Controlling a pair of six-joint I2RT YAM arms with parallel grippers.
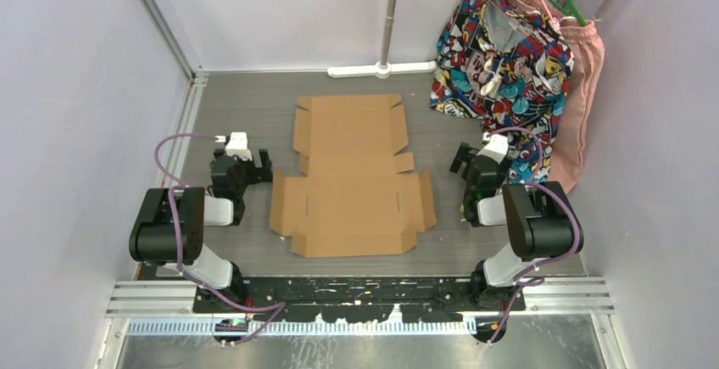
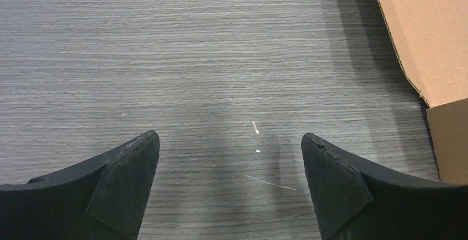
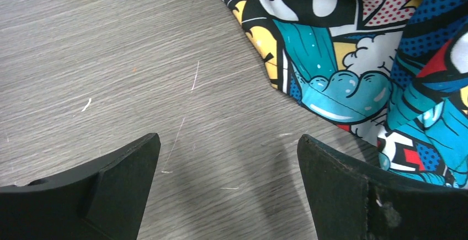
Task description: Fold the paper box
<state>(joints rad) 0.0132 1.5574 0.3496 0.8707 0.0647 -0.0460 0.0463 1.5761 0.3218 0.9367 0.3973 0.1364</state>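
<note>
On the grey wood-grain table (image 1: pixel 254 114), seeing the paper box (image 1: pixel 352 182) lying fully flat and unfolded, centred between the two arms, with the narrow panel pointing away from the bases and the wide panel with side flaps nearer them. Seeing a comic-print garment (image 1: pixel 500 55) hanging at far right, spilling its hem onto the table, with a pink garment (image 1: pixel 585 89) alongside on the right. Reading the left gripper (image 2: pixel 230 140) as spread wide, holding nothing, hovering over bare table just left of the box's left flap edge, not touching the cardboard. Reading the right gripper (image 3: pixel 229 140) as spread wide too, empty, hovering over bare table right of the box and clear of it, with the comic-print hem just beyond the right finger. Noting pale scratches (image 3: pixel 196 74) and specks on the table under both grippers
</note>
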